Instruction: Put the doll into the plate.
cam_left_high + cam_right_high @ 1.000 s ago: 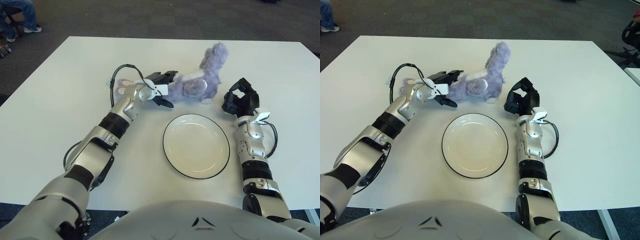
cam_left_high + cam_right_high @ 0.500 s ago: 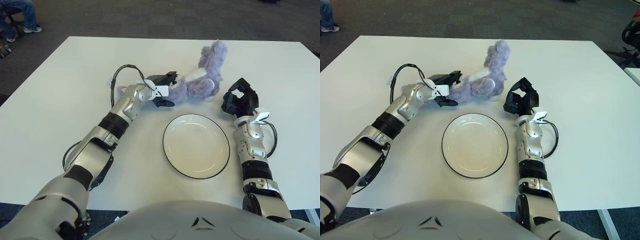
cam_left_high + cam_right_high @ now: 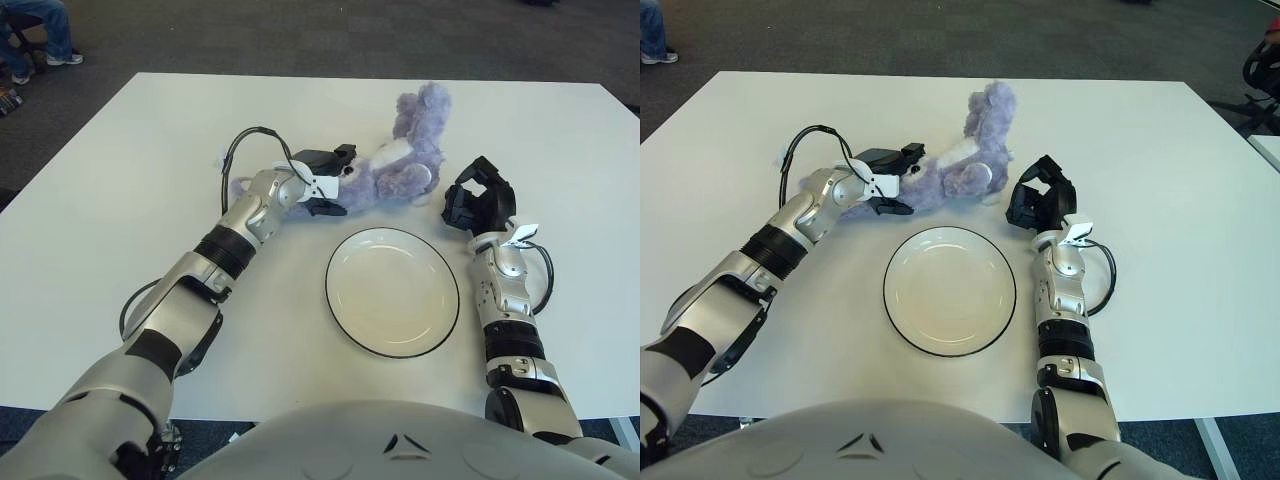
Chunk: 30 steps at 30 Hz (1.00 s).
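Left eye view: one fluffy purple plush doll point(image 3: 395, 170) lies on the white table point(image 3: 120, 200), beyond the one white round plate with a black rim point(image 3: 392, 291), not in it. Left hand point(image 3: 322, 180) has its fingers closed around the doll's near end. Right hand point(image 3: 478, 198) sits right of the doll, just beside it, fingers curled, holding nothing. A seated person's legs in jeans point(image 3: 40, 30) show top left.

Right eye view: same doll point(image 3: 958, 165), plate point(image 3: 950, 290), two hands; a black chair part point(image 3: 1262, 62) at the right edge.
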Motion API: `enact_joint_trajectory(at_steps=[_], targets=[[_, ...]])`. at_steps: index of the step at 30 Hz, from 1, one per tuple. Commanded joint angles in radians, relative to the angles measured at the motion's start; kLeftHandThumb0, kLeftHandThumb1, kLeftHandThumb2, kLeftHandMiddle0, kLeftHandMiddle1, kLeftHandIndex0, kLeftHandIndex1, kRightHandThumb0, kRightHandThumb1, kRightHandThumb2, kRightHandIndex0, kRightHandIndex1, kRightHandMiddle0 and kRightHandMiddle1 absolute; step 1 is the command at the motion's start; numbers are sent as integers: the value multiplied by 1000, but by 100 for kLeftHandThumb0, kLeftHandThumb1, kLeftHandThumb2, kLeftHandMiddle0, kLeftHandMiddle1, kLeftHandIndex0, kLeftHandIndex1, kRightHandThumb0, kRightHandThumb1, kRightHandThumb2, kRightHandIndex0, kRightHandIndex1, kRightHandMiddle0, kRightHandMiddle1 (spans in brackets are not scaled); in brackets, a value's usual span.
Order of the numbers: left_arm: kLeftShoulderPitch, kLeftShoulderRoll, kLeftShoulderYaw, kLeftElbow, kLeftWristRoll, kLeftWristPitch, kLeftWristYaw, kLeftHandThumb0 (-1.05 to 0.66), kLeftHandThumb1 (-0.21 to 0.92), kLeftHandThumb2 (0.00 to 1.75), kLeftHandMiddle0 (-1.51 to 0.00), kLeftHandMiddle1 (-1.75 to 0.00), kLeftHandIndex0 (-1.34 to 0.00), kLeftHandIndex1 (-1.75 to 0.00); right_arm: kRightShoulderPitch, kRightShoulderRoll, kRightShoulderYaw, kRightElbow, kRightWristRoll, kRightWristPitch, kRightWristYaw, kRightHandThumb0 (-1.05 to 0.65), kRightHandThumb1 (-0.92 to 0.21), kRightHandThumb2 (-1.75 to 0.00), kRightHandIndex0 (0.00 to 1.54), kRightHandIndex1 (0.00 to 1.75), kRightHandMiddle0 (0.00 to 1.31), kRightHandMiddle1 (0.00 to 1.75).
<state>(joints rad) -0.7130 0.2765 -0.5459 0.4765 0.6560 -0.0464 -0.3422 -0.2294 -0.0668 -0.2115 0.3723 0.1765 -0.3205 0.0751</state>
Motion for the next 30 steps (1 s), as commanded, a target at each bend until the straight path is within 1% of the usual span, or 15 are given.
enact_joint_trajectory(at_steps=[1,9,13,14,15,16,17,18,19,22,25,30], targets=[[44,8,-32,23,15,7,-42,44,40,100,-71,-146,-4,-175,23,-4,-8,6,8,5,4,-52,-22,-143,128,175,69,175],[53,-4,-22,18,6,36,-34,44,41,100,-71,-146,-7,-175,22,-6,-10,10,11,12,9,-52,-22,-144,128,175,70,175],[68,-24,-3,23,-9,58,0,43,41,99,-71,-146,-16,-175,21,-5,-12,10,13,13,12,-52,-22,-144,128,175,70,175],[73,-30,3,26,-13,60,14,44,40,101,-71,-146,-22,-175,21,-5,-12,10,13,13,13,-52,-22,-144,128,175,70,175],[79,-37,15,29,-22,60,34,44,38,104,-71,-148,-33,-175,21,-6,-12,10,13,14,14,-52,-22,-144,128,175,70,175],[84,-42,22,32,-28,59,48,46,34,113,-71,-154,-42,-175,21,-6,-12,10,13,15,15,-52,-22,-144,128,175,70,175],[89,-49,32,36,-38,58,64,46,33,117,-70,-156,-46,-175,21,-6,-12,10,13,15,15,-52,-22,-144,128,175,70,175],[92,-54,40,39,-44,56,75,47,29,126,-69,-163,-54,-175,21,-6,-12,9,13,16,16,-52,-22,-144,128,175,70,175],[96,-60,49,40,-52,59,85,48,27,132,-69,-167,-59,-175,21,-6,-12,9,13,17,17,-52,-22,-144,128,175,69,175],[102,-70,63,44,-65,62,103,50,23,140,-69,-172,-70,-175,21,-6,-12,8,14,18,19,-52,-22,-144,129,175,69,175],[110,-80,76,49,-72,59,134,51,21,143,-70,-174,-79,-175,24,-7,-12,4,15,20,22,-52,-22,-144,129,175,69,175],[115,-89,86,63,-74,44,170,51,20,145,-70,-174,-87,-175,25,-7,-13,3,16,22,28,-52,-22,-143,128,175,69,175]])
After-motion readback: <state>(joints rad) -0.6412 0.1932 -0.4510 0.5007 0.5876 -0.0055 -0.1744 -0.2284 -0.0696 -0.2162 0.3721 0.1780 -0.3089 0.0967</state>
